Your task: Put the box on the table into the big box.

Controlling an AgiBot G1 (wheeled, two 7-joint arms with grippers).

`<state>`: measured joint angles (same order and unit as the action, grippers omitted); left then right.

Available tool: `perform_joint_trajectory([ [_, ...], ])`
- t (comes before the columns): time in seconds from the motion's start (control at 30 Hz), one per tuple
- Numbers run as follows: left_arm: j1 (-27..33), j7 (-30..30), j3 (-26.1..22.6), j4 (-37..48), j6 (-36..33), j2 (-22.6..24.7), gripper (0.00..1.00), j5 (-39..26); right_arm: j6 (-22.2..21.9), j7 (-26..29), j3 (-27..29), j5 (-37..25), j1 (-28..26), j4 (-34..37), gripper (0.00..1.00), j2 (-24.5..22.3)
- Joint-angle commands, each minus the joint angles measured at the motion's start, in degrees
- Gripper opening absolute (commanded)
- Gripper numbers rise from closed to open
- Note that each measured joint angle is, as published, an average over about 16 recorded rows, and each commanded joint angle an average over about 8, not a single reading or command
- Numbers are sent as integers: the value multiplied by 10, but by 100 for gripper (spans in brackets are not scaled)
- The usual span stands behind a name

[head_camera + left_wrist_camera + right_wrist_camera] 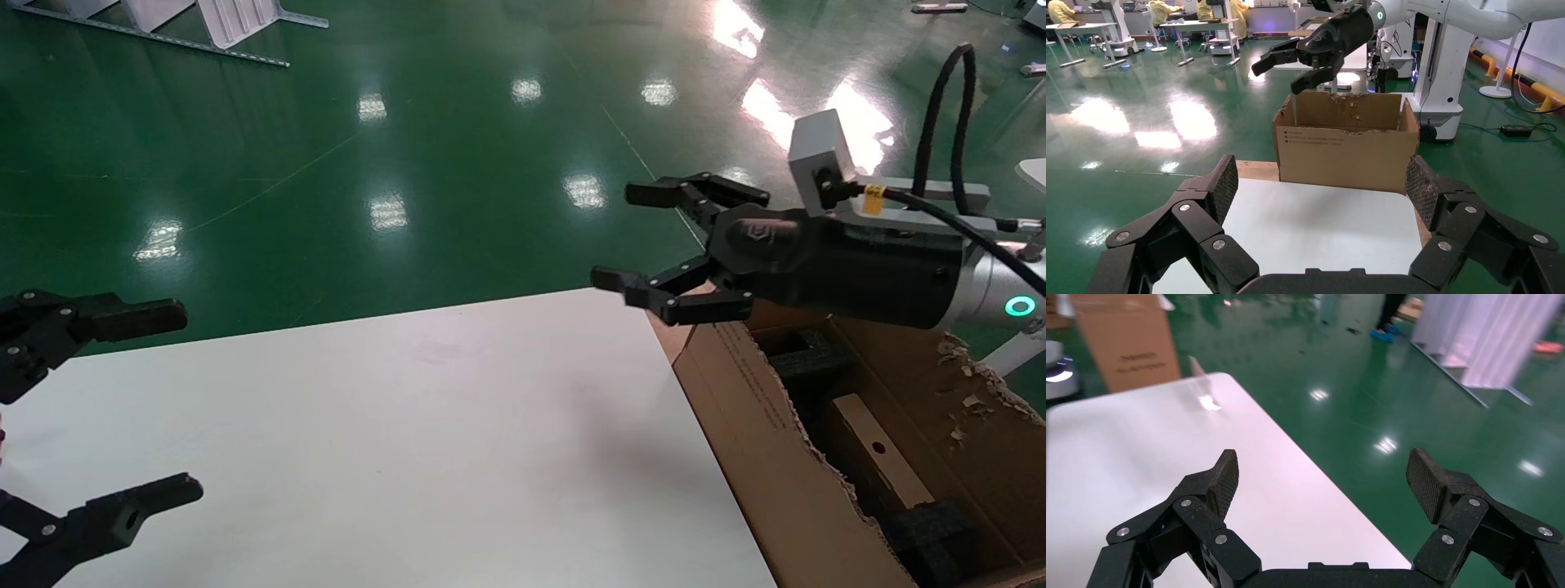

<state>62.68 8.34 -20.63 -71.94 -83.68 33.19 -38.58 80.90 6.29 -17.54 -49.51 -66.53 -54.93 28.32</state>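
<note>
Box (pixel 884 462) first: it lies inside the big box (pixel 752 457), down among dark foam, with its small round hole facing up, so judging from this the job looks done or nearly so. From the right gripper (pixel 654 245) it sits below and back toward the robot, under the arm's wrist and not between the fingers, and its long axis runs roughly along the carton's torn near wall, slanting toward the robot. That gripper hangs empty with its jaws spread wide, above the far corner of the carton where it meets the table (pixel 409 441), pointing out over the tabletop. The left gripper (pixel 122 408) is also spread wide and empty, high over the opposite side of the table, well apart from the carton, so the right arm is clearly the nearer one. Only the head view looks down into the carton and shows the small box; the left wrist view shows just the carton's printed outer side (pixel 1346 147) with the right gripper (pixel 1291 70) above its ragged rim, and the right wrist view shows bare tabletop (pixel 1138 453) and green floor beyond its own fingers
</note>
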Motion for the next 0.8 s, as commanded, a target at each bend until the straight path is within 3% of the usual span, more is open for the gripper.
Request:
perform_joint_trajectory([
  [0.03,0,0,0,0,0,0,100,0,4,4,1,7,4,-17,100,6],
  [0.8,0,0,0,0,0,0,100,0,50,46,16,80,52,-195,100,70],
])
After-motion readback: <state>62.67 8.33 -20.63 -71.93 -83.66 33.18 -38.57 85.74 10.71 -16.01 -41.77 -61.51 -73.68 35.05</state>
